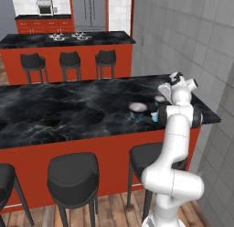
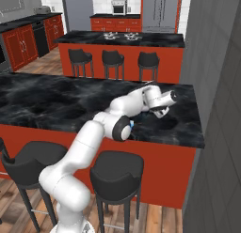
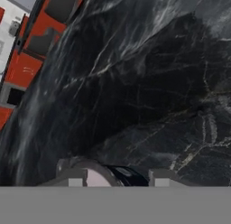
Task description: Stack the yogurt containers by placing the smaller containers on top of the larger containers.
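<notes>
The large tub (image 1: 137, 109), with a pale pinkish lid and a dark body, stands on the black marble counter (image 1: 68, 111) near its right end. Right of it the light-blue small cup (image 1: 154, 116) peeks out from behind my forearm, and it also shows in the right base view as a light-blue sliver (image 2: 132, 125). My gripper (image 1: 162, 94) is lowered over the dark small cup with the pale top (image 1: 159, 99). In the hand view that cup (image 3: 101, 178) sits low between the fingertips (image 3: 72, 174), which stand wide apart. The gripper (image 3: 117, 175) is open.
The counter's right edge and a grey tiled wall (image 1: 192, 34) lie close beyond the gripper. Black stools (image 1: 73, 175) line the near side of the counter. A second island with a cooktop (image 1: 68, 37) stands further back.
</notes>
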Controlling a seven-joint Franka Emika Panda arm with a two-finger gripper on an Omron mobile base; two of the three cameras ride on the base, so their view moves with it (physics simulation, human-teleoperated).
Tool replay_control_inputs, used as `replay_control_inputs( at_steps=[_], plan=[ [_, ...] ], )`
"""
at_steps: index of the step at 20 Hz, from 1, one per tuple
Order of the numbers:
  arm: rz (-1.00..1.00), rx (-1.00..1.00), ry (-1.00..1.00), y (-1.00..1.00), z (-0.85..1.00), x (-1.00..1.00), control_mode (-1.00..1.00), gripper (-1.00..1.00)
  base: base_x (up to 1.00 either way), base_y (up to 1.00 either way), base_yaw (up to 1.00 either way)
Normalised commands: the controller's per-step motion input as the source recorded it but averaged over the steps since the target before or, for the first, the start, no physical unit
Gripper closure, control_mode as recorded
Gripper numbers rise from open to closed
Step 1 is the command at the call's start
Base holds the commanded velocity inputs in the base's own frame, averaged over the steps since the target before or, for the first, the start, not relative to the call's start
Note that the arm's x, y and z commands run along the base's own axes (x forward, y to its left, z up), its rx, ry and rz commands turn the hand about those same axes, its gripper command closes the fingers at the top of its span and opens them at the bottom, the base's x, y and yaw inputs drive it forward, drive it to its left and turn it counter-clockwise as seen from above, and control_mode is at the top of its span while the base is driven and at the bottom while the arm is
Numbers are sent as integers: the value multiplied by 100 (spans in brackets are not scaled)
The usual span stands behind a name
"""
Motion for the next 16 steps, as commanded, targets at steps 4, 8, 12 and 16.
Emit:
replay_control_inputs(
  at_steps=[4, 8, 12, 16],
  plan=[
    [0, 1, -9, -1, 32, -8, -100, 100, 0, 0, 0],
    [1, 0, -3, 0, 31, -14, -100, 100, 0, 0, 0],
    [1, 0, 0, 0, 24, -9, -100, 100, 0, 0, 0],
    [1, 0, 0, 0, 22, -14, -100, 100, 0, 0, 0]
  ],
)
